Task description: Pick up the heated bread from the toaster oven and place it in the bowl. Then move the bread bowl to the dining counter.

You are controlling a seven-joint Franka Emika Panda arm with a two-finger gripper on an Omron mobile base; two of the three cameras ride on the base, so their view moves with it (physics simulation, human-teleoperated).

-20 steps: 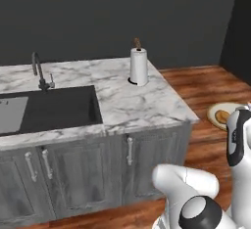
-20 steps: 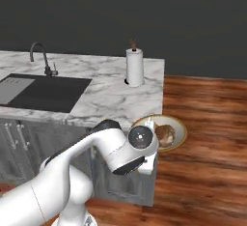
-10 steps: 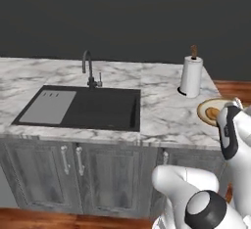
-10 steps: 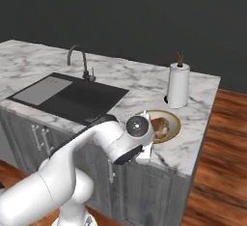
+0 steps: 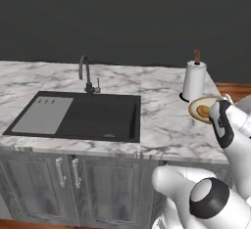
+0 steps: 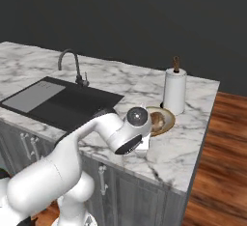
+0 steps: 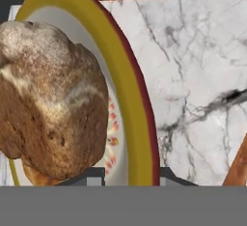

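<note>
Even soft light, dark backdrop, faint shadows, slight blur.

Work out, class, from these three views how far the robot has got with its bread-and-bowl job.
Done: the heated bread already lies in the bowl. In hand: the tool grips the bowl's rim, one finger either side, and the bowl is over the dining counter, beside the paper towel roll. Left: setting the bowl down and letting go; whether it already rests on the marble cannot be told.
</note>
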